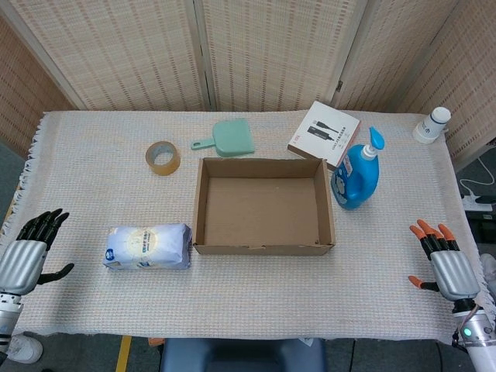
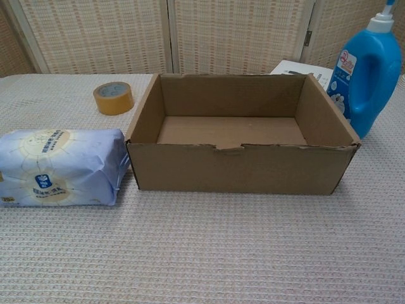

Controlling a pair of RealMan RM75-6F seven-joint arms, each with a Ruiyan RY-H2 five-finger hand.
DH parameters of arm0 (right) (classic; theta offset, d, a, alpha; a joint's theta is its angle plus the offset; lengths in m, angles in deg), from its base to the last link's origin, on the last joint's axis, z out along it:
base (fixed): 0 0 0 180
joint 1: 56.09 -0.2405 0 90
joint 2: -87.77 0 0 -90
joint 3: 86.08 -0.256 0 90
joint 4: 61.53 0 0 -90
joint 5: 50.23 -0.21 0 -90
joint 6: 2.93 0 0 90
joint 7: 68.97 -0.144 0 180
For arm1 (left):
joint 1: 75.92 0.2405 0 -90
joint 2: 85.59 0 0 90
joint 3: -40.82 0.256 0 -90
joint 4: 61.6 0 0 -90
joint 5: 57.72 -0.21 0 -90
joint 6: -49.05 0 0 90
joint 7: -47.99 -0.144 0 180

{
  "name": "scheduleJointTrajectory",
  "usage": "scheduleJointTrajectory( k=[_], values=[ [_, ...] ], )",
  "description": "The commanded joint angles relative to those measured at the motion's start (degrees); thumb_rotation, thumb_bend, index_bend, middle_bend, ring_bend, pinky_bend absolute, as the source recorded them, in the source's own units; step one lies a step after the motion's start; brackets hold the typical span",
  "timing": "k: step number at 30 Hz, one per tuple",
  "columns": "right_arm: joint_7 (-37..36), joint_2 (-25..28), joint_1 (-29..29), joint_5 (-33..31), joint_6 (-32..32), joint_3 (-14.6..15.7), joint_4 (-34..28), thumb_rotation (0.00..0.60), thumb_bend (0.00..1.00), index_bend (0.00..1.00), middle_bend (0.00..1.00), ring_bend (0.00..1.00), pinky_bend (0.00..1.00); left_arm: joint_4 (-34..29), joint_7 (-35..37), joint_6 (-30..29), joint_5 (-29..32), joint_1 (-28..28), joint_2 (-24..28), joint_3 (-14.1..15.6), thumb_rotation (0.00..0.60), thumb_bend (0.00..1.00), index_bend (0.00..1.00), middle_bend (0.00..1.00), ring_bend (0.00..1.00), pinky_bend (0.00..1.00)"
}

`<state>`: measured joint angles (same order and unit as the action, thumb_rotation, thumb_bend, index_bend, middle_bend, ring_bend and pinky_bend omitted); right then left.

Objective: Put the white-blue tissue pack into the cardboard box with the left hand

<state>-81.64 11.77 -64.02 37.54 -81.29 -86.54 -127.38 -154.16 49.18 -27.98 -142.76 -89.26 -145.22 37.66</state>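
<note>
Head view: tissue pack [image 1: 147, 246] right of left hand [image 1: 25, 259] fingers [image 1: 46, 224].

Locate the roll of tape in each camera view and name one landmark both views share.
Head view: roll of tape lies upper left, beyond the cardboard box's far-left corner.
Chest view: roll of tape sits upper left, behind the tissue pack.
Shared landmark: the cardboard box.

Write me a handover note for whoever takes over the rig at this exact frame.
Left hand: open, holding nothing, at the table's left edge, apart from the tissue pack.
Right hand: open, idle at the right edge.
Tissue pack lies on the cloth just left of the cardboard box, which has nothing in it.
Done: nothing yet.
Left: reach with the left hand, grasp the pack, lift it over the wall, release inside.
</note>
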Motion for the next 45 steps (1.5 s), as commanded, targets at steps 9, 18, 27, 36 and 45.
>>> scheduleJointTrajectory(
  k=[9, 18, 27, 36, 45],
  values=[
    [-0.3, -0.1, -0.1, -0.2, 0.1, -0.1, 0.4, 0.600, 0.00, 0.10, 0.00, 0.00, 0.00, -12.4, -9.2, 5.6, -1.0, -4.7, 2.6, -0.7, 0.600, 0.18, 0.00, 0.00, 0.00, 0.09],
    [-0.3, -0.2, -0.1, -0.6, 0.4, -0.3, 0.7, 0.600, 0.00, 0.10, 0.00, 0.00, 0.00, -15.3, -14.1, 13.6, 0.5, -9.6, 0.8, -0.4, 0.600, 0.18, 0.00, 0.00, 0.00, 0.07],
    [-0.3, -0.4, -0.3, -1.2, 1.2, -0.5, 1.3, 0.600, 0.00, 0.10, 0.00, 0.00, 0.00, -16.6, -16.3, 21.1, 7.3, -13.8, 0.6, -0.7, 0.600, 0.18, 0.00, 0.00, 0.00, 0.05],
    [-0.4, -0.5, -0.4, -1.8, 1.7, -0.8, 1.8, 0.600, 0.00, 0.10, 0.00, 0.00, 0.00, -12.6, -18.1, 22.1, 10.6, -16.0, -4.5, -1.3, 0.600, 0.17, 0.00, 0.00, 0.00, 0.05],
    [-0.7, -0.6, -0.5, -2.1, 2.0, -1.0, 2.2, 0.600, 0.00, 0.10, 0.00, 0.00, 0.00, -8.8, -15.7, 23.7, 10.8, -17.7, -6.5, -1.1, 0.600, 0.17, 0.00, 0.00, 0.00, 0.05]
  ],
)
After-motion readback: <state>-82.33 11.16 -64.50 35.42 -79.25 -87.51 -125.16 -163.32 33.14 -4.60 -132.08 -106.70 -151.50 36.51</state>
